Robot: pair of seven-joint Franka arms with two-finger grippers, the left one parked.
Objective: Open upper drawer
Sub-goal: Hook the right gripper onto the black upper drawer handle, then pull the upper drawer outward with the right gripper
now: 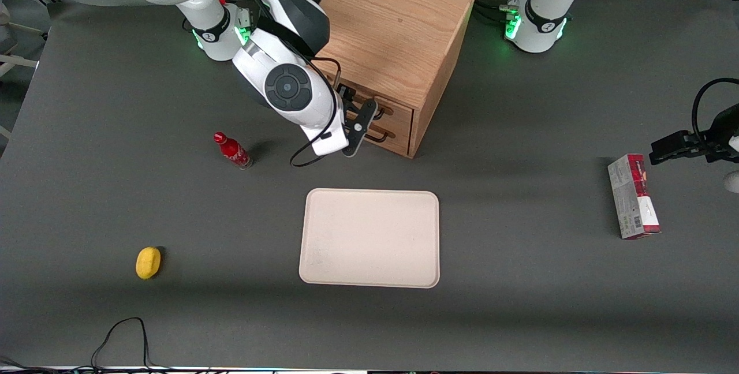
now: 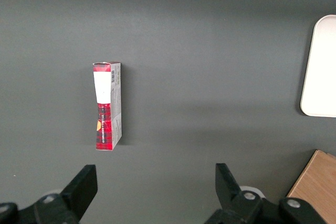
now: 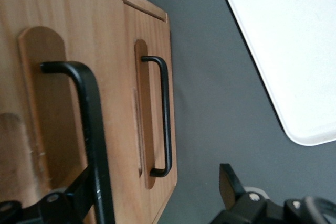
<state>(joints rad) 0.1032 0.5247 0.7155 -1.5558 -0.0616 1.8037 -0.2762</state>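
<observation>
The oak cabinet stands at the back of the table. Its upper drawer sits flush and closed, and it also shows in the right wrist view. The drawer's black bar handle is very close to the camera. My right gripper is at the cabinet's front, level with the drawers, and open. The upper handle lies between the fingers, right next to one finger; the other finger is over the table. The bottom drawer's handle is farther from the camera.
A beige tray lies in front of the cabinet, nearer the front camera. A red bottle stands beside my arm and a yellow object lies nearer the camera. A red and grey box lies toward the parked arm's end.
</observation>
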